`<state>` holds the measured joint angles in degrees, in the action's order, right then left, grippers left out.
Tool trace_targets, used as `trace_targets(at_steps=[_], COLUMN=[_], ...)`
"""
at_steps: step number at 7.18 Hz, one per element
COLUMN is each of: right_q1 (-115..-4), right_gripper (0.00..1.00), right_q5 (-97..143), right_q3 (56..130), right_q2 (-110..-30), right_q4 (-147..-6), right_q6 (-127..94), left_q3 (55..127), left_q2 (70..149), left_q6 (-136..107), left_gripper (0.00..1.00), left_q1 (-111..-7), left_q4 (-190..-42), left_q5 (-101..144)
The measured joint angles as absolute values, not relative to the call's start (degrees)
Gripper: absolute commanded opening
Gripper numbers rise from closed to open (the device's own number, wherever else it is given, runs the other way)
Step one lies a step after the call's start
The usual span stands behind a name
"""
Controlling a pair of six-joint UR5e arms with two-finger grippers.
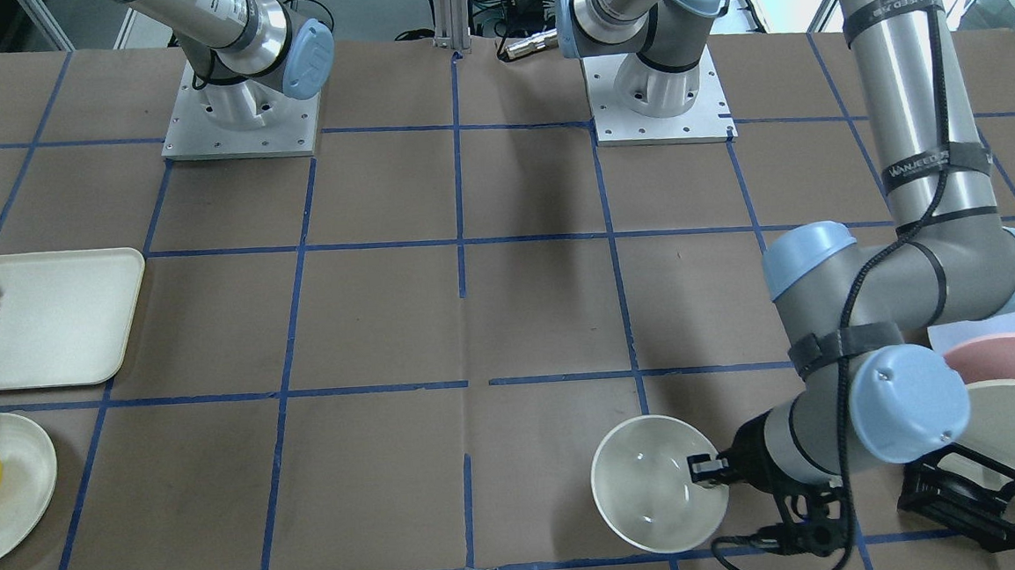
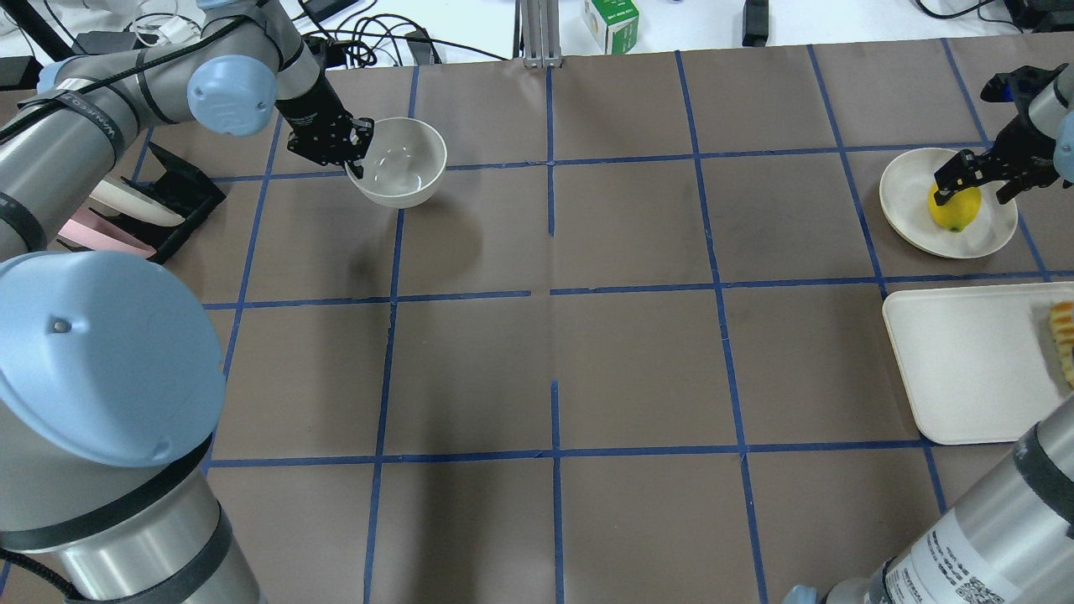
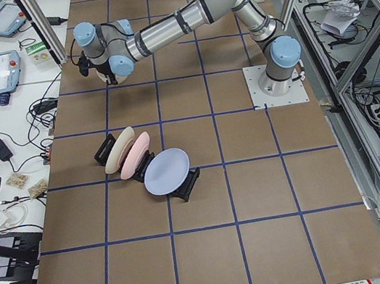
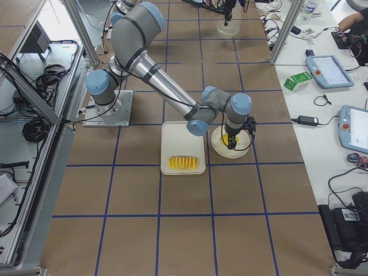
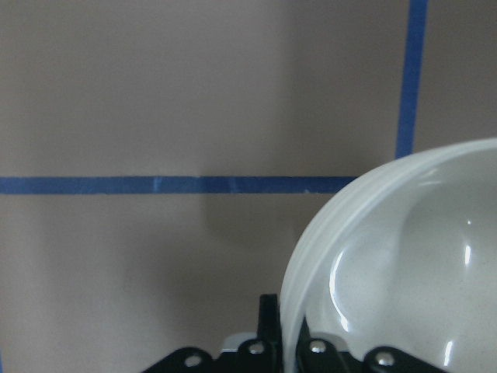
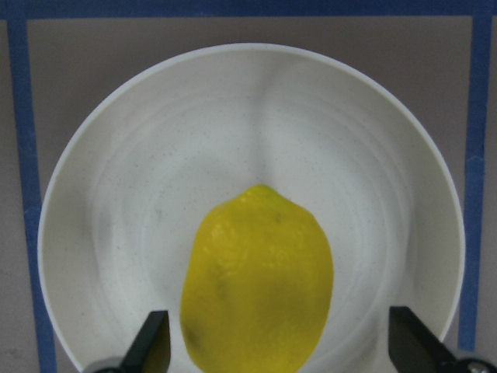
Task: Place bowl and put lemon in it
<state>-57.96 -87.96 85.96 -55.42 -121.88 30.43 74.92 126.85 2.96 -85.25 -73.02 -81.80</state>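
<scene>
My left gripper [image 2: 357, 155] is shut on the near rim of the off-white bowl [image 2: 401, 164] and holds it a little above the table at the far left; the bowl [image 1: 656, 483] is empty. In the left wrist view the bowl's rim [image 5: 326, 256] runs between my fingers. The yellow lemon [image 2: 955, 210] lies on a flat off-white plate [image 2: 982, 235] at the far right. My right gripper [image 2: 977, 178] is open just above it. In the right wrist view the lemon [image 6: 256, 280] lies between the two fingertips [image 6: 154, 342], untouched, on the plate [image 6: 233, 116].
A cream rectangular tray [image 2: 965, 361] holding ridged sliced food [image 2: 1064, 335] sits on the nearer side of the plate. A black rack [image 2: 180, 193] with several plates stands by the left arm, close to the bowl. The table has blue tape lines.
</scene>
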Motion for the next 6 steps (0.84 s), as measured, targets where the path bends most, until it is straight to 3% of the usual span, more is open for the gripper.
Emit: trace_targets(at_steps=[1,2,3,4,6], right_q1=[-57.94,-57.92,-57.93,-57.97,-57.99], right_gripper=[0.83,0.58,0.14,0.0,0.0], right_q5=[-87.83,-87.74,-87.68,-87.66,-87.8], right_q3=[85.89,85.74,85.45,85.12,84.82], right_q2=[-54.99,-54.55,-54.13,-53.75,-53.84], right_q4=[-121.9,-121.9,-121.87,-121.77,-121.03], right_q6=[29.87,29.53,28.66,27.17,25.65], left_q3=[79.36,83.86,88.11,92.05,98.13], left_q2=[124.53,122.13,119.51,116.94,114.35], left_q6=[2.09,0.37,-1.74,-4.56,-8.07], left_gripper=[0.0,0.0,0.0,0.0,0.0], left_q1=[-87.73,-91.1,-94.73,-98.03,-102.21], left_q4=[-71.47,-67.77,-64.82,-62.53,-54.64], left_q5=[-79.58,-77.6,-76.36,-75.81,-75.95])
